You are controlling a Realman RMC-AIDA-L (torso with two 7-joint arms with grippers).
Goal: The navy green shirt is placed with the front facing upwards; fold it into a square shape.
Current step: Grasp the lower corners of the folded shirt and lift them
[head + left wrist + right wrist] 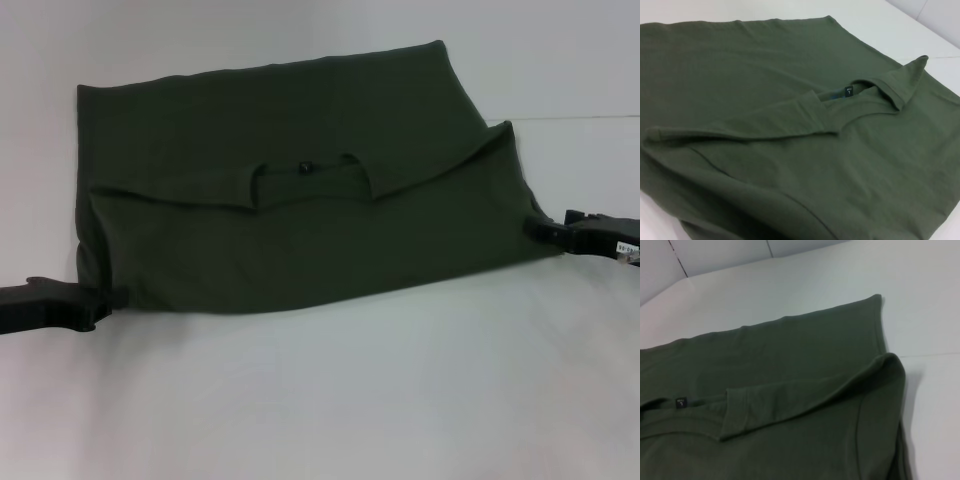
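Shirt: the dark olive-green shirt (300, 200) lies spread on the white desk (350, 400), folded across so that its near half lies doubled over the far half.
Fold edge: the doubled layer's edge runs across the middle of the cloth, with the sleeves turned in and meeting near the collar.
Collar: the round collar (305, 168) sits in the gap between the sleeve ends, with a small dark label (848, 91) inside it.
Lettering: no print shows on the side that faces up.
Left tool: the left tool (100, 298) is at the shirt's near left corner, low on the desk, its tip touching the cloth; it is shut.
Right tool: the right tool (535, 228) is at the shirt's right corner, its tip against the edge of the cloth; its state I cannot tell.
Cloth on the right: the right corner stands up in a soft ridge (885, 365) above the desk.
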